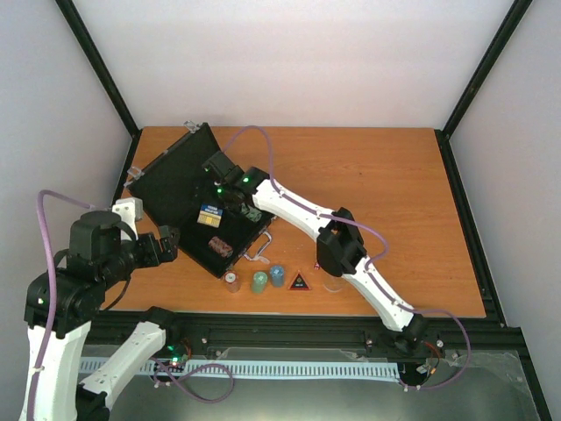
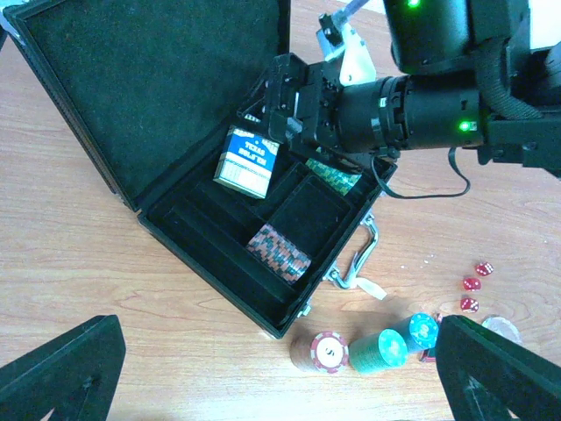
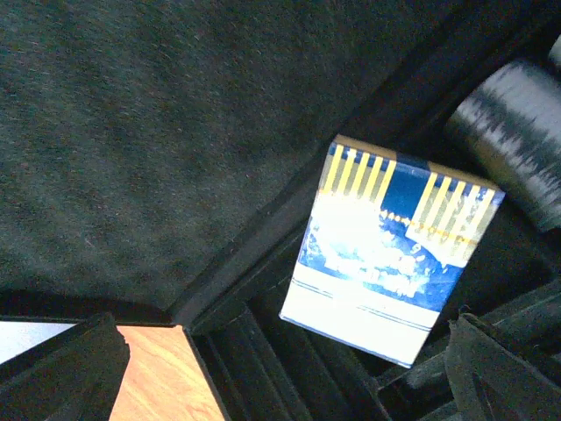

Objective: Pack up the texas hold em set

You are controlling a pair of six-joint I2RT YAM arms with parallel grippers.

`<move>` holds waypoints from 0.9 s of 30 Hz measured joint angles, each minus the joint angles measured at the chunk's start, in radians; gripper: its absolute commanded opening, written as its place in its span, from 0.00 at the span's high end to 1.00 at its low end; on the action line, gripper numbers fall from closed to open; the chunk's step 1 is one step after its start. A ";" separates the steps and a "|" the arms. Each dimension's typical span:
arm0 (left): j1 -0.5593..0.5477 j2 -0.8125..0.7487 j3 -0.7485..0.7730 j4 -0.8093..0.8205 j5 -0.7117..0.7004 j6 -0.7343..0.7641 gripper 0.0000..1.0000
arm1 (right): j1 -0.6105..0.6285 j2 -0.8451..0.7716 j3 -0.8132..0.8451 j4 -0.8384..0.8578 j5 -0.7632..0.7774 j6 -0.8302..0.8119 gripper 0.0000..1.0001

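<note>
The black case [image 1: 175, 180] lies open at the back left, its lid [image 2: 158, 88] flat on the table. A blue and white card deck [image 2: 247, 162] leans in the tray, also in the right wrist view [image 3: 394, 263]. A row of reddish chips [image 2: 279, 253] lies in a slot. My right gripper [image 1: 216, 197] is open just above the deck, not touching it. Red [image 2: 326, 351], green [image 2: 381, 351] and blue [image 2: 421, 331] chip stacks stand on the table in front of the case. My left gripper [image 2: 280, 386] is open and empty to the left of them.
Three red dice [image 2: 472, 283] and a clear disc [image 2: 500, 326] lie right of the chip stacks. A black triangle [image 1: 300, 281] sits by the blue stack. A row of green chips lies under the right gripper. The case handle [image 2: 364, 254] points at the chips.
</note>
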 measured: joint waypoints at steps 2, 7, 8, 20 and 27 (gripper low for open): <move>0.000 -0.001 0.000 0.000 0.000 -0.004 0.00 | 0.001 -0.010 0.011 -0.012 0.020 -0.060 0.00; 0.000 -0.001 0.000 0.000 0.000 -0.016 0.00 | 0.001 -0.010 0.014 -0.013 0.020 -0.238 0.00; 0.000 -0.001 0.000 0.000 -0.001 -0.019 0.00 | 0.001 -0.010 0.015 -0.015 0.026 -0.276 0.00; 0.000 0.000 0.000 0.000 -0.002 -0.066 0.00 | 0.001 0.025 0.039 -0.008 0.231 -0.626 0.00; 0.000 0.031 -0.002 0.000 -0.006 -0.070 0.00 | 0.001 0.082 0.042 0.046 0.219 -0.744 0.00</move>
